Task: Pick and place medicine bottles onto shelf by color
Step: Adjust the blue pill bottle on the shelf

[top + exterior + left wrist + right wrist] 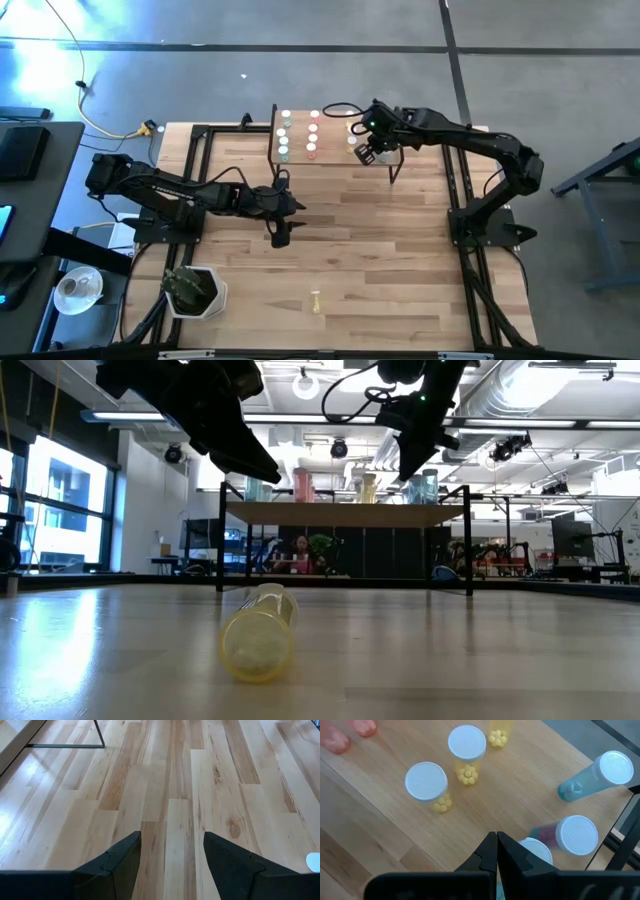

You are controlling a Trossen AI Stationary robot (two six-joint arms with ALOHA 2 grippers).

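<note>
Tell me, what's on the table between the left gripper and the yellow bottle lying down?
Nothing. In the high view, only bare table lies between the left gripper and the yellow bottle.

Table (170,795): light wood planks with visible grain and knots, smooth, with a soft sheen that reflects the room in the low view. Shelf (380,825): pale wood board, fine grain, matt; its legs (219,540) are thin black metal. Medicine bottles (465,755): translucent tinted plastic bodies, yellow and blue among them, with smooth matt white plastic caps (426,781). Lone bottle (260,635) lying on the table: clear yellowish plastic, glossy. Left gripper fingers (115,865): dark matt plastic. Right gripper fingers (485,857): same dark matt finish.
</note>
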